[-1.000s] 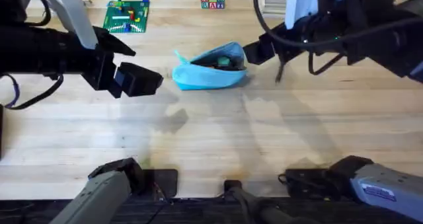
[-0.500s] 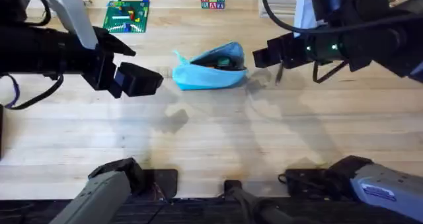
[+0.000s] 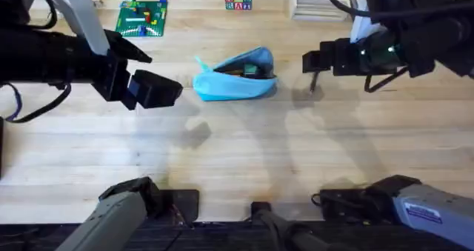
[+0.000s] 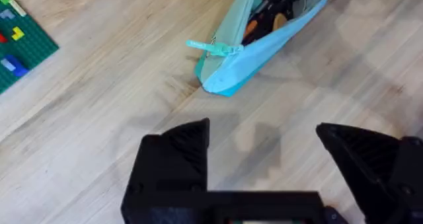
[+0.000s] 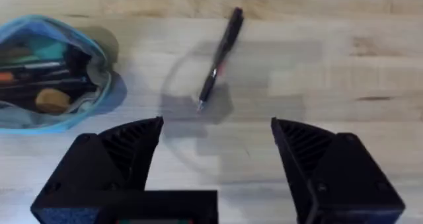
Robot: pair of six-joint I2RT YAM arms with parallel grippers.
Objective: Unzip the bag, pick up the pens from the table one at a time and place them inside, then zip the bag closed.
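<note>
Your right gripper, jaws wide, hovers over a pen; the open bag, maybe half full, sits at its nine o'clock. Your left gripper is wide too.

We've got the bag lying mid-counter, unzipped, with pens inside it. To its right lies a lone pen, under our right gripper. Our left gripper hovers just left of the bag. Behind, a brick baseplate sits far left.

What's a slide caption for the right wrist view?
Right gripper, fingers open, hovers over a black pen on the table beside the unzipped blue bag.
</note>
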